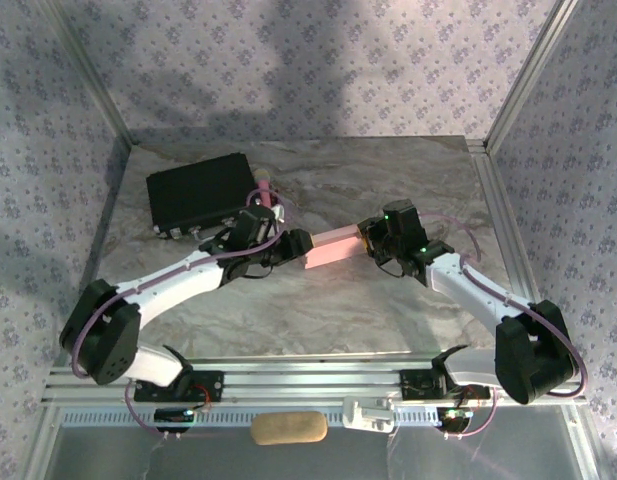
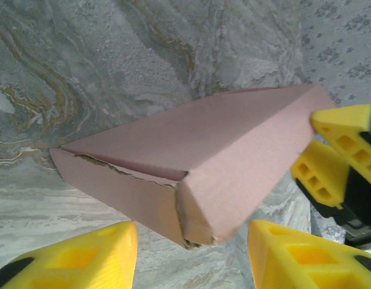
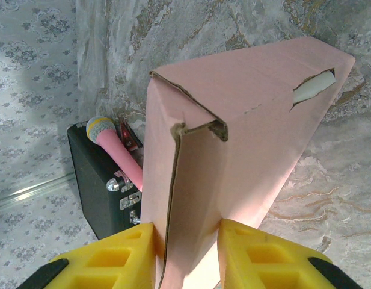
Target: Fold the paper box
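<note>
The paper box (image 1: 333, 247) is pale pink thin cardboard, folded up into a shallow closed rectangular shape. It sits just right of the black case (image 1: 200, 190) and a little nearer the arm bases, long side running away from the case. Its seams (image 2: 128, 171) look rough and slightly gaping, and a slot (image 3: 314, 86) near one corner shows white inside. One narrow end is pinched in the right claw (image 3: 186, 226).

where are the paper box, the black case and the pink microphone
paper box (image 1: 335, 248), top external view, its pink top face
black case (image 1: 200, 190), top external view, middle of lid
pink microphone (image 3: 126, 160), right wrist view, pink handle
</note>
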Robot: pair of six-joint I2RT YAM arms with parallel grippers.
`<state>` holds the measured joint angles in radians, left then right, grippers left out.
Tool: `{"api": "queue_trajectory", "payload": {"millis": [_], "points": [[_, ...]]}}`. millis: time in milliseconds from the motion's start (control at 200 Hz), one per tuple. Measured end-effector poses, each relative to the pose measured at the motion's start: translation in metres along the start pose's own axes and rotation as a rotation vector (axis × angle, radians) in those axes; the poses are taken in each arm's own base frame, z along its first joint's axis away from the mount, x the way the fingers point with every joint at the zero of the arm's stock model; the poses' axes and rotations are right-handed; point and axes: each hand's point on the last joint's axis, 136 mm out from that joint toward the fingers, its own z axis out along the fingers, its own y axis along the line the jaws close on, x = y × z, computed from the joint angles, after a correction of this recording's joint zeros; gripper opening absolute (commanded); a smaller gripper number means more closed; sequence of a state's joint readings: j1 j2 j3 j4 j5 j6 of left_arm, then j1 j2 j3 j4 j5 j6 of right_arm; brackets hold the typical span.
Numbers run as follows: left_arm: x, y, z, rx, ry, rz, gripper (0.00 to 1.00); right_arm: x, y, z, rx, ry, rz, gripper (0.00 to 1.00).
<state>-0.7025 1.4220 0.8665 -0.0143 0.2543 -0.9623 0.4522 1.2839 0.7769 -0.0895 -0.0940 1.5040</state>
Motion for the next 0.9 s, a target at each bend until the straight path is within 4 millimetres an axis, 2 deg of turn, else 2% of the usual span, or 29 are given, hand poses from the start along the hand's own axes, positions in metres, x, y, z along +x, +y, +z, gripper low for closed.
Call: {"api": "queue_trajectory", "payload": {"millis": [345, 535, 669, 729, 899], "points": [[-0.0002, 0.0041, 0.0086, 0.001, 0.008, 0.004, 0.24, -0.0002, -0.0008, 0.0000, 0.003, 0.000, 0.001, 0.24], [-0.0042, 0.0063, 0.0094, 0.022, -0.009, 0.005, 0.19, -0.0016, -0.0010, 0.0010, 0.003, 0.000, 0.004, 0.19], [-0.0068, 0.0068, 0.0094, 0.042, -0.020, 0.004, 0.12, -0.0031, -0.0005, 0.0013, 0.000, 0.001, 0.008, 0.17], [-0.0072, 0.0063, 0.0091, 0.048, -0.020, 0.004, 0.17, -0.0033, -0.0005, 0.0013, 0.000, 0.001, 0.009, 0.16], [-0.0057, 0.0089, 0.0039, 0.035, -0.018, -0.002, 0.48, -0.0026, -0.0006, 0.0013, 0.001, 0.006, 0.009, 0.16]]}}
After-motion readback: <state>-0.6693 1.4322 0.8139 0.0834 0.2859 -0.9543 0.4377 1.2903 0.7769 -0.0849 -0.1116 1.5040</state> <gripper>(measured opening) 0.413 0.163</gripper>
